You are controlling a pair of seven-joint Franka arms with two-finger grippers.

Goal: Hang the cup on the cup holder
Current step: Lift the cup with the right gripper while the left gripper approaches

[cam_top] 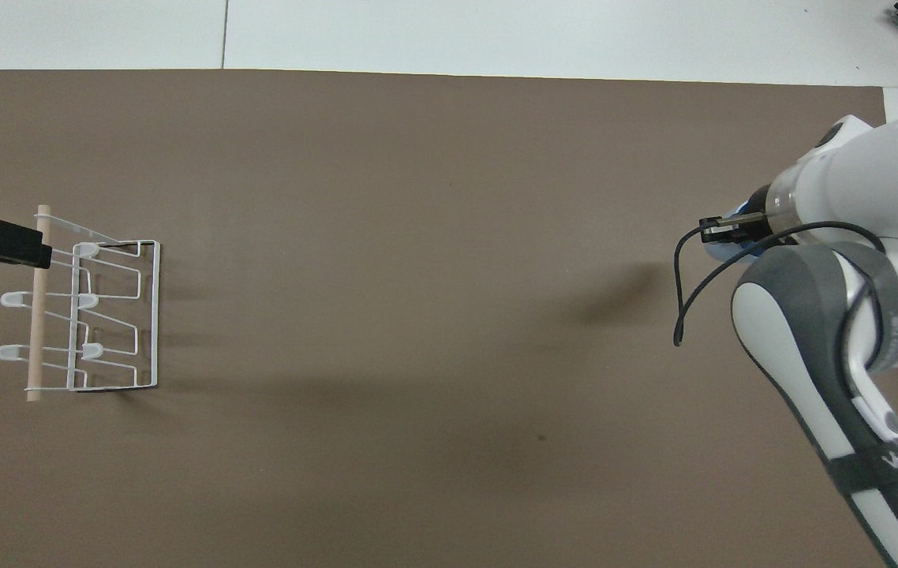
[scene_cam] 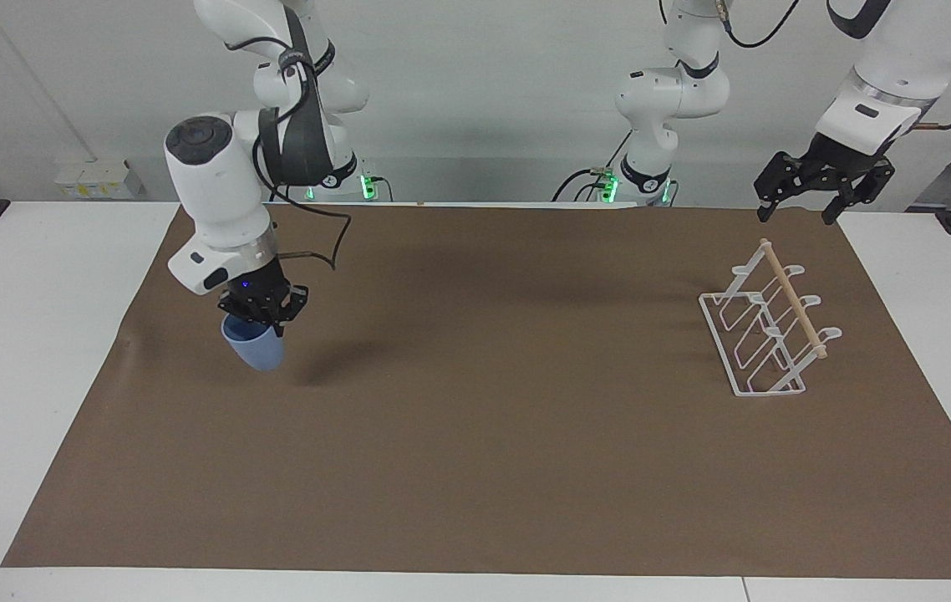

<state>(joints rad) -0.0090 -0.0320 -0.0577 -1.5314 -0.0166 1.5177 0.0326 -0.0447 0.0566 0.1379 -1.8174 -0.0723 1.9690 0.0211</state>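
Right gripper: the right gripper [scene_cam: 262,322] hangs in the air over the right arm's end of the brown paper mat [scene_cam: 475,468], its fingers pinched on the rim of the small light-blue matte plastic tumbler [scene_cam: 253,349], which tilts clear of the mat with its shadow beside it.
Cup: handleless and tapering toward its base; in the overhead view only a sliver of blue [cam_top: 733,251] shows beside the arm's wrist.
Rack: the white wire cup holder with a light wooden dowel across its top [scene_cam: 768,322] stands at the left arm's end of the mat, well apart from the cup, its looped prongs bare.
Left gripper: the left gripper [scene_cam: 801,207] waits with its jaws spread wide, holding nothing, over the mat's edge above the rack.
Stage: cup lifted, the carry across the table judged next.
Risk, slip: a pinch on one wall of a smooth, tilted tumbler looks thin; a quick swing could rotate or drop it.
Risk, miss: a cup skewed in the grip could meet a prong off-centre and glance away.
Risk, rack: the light wire frame could slide or tip if nudged.
Risk, arms: the waiting left gripper sits close to the rack and could crowd the approach.
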